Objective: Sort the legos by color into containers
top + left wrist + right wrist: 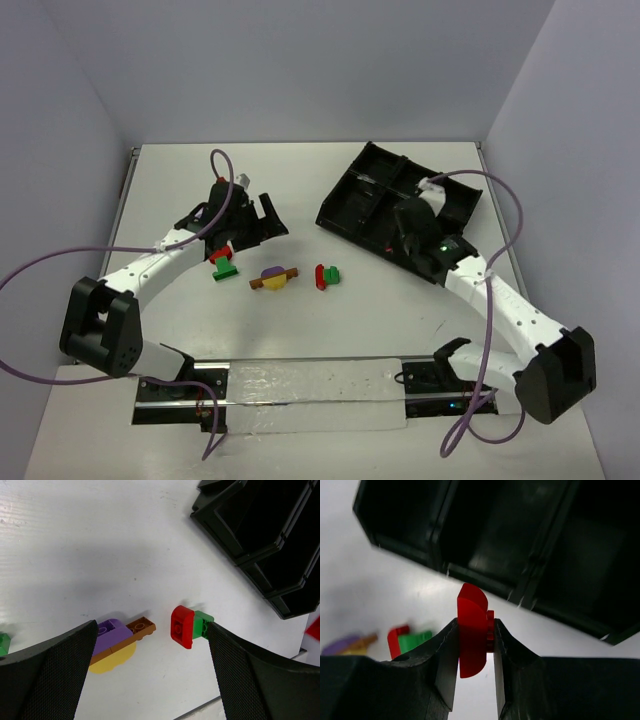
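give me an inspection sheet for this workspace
surface: white table
job's things: black divided tray at the far right, contents too dark to tell; red-green cluster, purple-yellow-brown cluster and second red-green cluster loose on the table
clutter: translucent sheet along the near edge
grippers: left gripper open above the table; right gripper fingers shut on a red brick beside the tray
cables: purple cables loop off both arms
surroundings: plain pale walls
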Robot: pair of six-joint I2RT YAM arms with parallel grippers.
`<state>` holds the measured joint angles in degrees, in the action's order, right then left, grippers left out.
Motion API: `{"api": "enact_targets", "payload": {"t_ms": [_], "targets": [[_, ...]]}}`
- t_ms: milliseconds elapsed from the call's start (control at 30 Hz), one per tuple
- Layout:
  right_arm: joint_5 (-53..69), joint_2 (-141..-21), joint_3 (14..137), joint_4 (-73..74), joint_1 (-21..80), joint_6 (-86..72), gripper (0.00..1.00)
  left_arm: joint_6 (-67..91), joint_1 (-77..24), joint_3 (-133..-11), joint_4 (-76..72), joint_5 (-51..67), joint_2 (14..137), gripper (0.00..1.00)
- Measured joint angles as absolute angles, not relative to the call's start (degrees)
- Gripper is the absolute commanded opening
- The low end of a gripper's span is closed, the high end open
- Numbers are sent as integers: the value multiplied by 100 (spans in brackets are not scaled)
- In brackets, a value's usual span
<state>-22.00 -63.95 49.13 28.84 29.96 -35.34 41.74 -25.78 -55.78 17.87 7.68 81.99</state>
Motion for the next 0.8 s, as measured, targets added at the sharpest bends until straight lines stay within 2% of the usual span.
{"api": "enact_targets", "payload": {"t_ms": [267,300,333,367,433,467,533,800], "targets": [[-2332,-6453,4915,2847,1360,-3109,6,4104,-2578,-5666,1828,762,8200,98],[-2332,-6496,4878,2843,1239,-3072,9,4104,-2578,-5666,1828,762,8200,98],[-2329,-6538,4844,2835,1143,-3044,14,4104,-2578,-5666,1828,762,8200,98],[-2329,-6584,4824,2829,1071,-3024,24,4104,-2578,-5666,1829,762,8200,98],[-2335,-6705,4818,2791,983,-3005,58,4104,-2578,-5666,1828,764,8200,98],[-2335,-6769,4818,2749,960,-2994,62,4104,-2578,-5666,1828,766,8200,98],[-2329,-6902,4821,2686,947,-2949,66,4104,-2578,-5666,1828,766,8200,98],[-2292,-7037,5125,2673,996,-2829,66,4098,-2578,-5701,1896,760,8197,99]]}}
